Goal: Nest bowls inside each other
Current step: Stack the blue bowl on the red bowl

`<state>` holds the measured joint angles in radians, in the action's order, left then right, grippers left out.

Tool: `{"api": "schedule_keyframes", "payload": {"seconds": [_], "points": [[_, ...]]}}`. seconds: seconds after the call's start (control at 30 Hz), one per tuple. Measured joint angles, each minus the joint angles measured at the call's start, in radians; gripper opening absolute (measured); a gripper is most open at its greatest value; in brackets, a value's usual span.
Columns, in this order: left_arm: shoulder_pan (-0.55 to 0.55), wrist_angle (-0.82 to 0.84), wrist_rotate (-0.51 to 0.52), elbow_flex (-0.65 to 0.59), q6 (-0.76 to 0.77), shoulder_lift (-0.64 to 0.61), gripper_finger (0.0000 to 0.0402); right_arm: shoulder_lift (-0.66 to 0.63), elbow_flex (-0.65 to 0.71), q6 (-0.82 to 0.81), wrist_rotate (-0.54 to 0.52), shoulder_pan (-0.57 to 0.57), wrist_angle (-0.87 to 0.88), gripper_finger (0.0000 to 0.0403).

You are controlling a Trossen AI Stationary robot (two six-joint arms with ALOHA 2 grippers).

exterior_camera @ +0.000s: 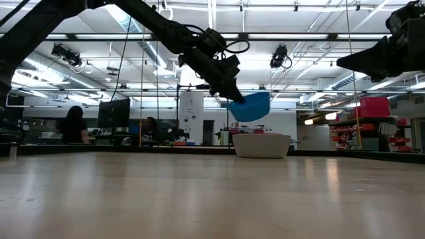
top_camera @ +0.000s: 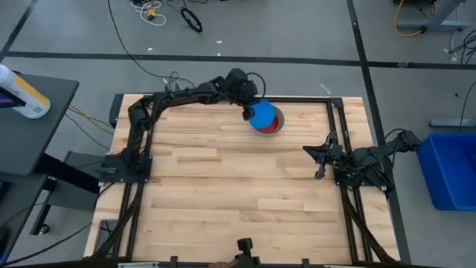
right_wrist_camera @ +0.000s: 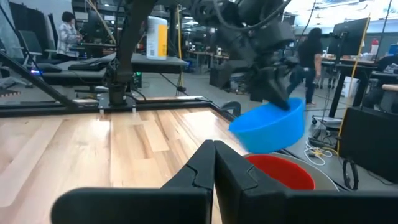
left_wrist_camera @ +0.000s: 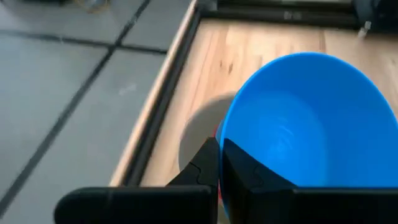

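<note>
Bare wooden table [exterior_camera: 199, 199] fills the foreground of the low view, and beyond it, near the far edge, the left gripper [exterior_camera: 229, 89] hangs in the air, clamped on the rim of the light blue bowl [exterior_camera: 251, 106], which tilts a little and floats clear above the stack below. That stack shows a grey bowl [exterior_camera: 261, 145] on the table with a red bowl [right_wrist_camera: 280, 171] seated inside it; whether more bowls lie within the red one I cannot tell, since the blue bowl hides most of it from above. The right gripper [top_camera: 321, 160] waits at the table's right side, well apart, its fingers together and holding nothing. The step in hand looks to be the carry of the blue bowl over the stack. The next move probably calls for levelling the bowl, centring it over the red one, lowering until it seats, and only then parting the fingers.
</note>
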<state>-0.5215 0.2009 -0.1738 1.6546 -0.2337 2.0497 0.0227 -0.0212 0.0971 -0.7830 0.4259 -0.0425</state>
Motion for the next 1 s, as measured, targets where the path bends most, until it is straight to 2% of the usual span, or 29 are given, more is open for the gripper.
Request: {"api": "schedule_keyframes", "payload": {"seconds": [0.1,0.2,0.33,0.5,0.67,0.87,1.0], "points": [[-0.001,-0.015,-0.002,0.007,-0.005,-0.004,0.0005,0.001,0.0,0.0,0.0,0.0,0.001,0.0009],[-0.007,0.042,-0.02,0.03,-0.002,-0.002,0.0005,0.0,0.0,0.0,0.0,0.0,0.001,0.0009],[0.001,0.013,0.002,0.039,-0.012,0.013,0.0005,0.0,0.0,0.0,0.0,0.0,0.0,0.0009],[0.001,-0.018,-0.028,0.057,-0.007,0.033,0.0005,0.0,0.0,0.0,0.0,0.0,0.0,0.0009],[0.006,0.063,-0.026,0.09,-0.012,0.104,0.0005,0.0,0.0,0.0,0.001,0.0,0.0,0.0009],[0.015,0.142,0.01,0.207,-0.012,0.209,0.0005,0.0,0.0,0.0,0.008,0.0,0.0,0.001],[0.019,0.213,0.025,0.27,-0.018,0.224,0.0005,0.0,0.0,0.0,0.008,0.0,-0.001,0.001]]}}
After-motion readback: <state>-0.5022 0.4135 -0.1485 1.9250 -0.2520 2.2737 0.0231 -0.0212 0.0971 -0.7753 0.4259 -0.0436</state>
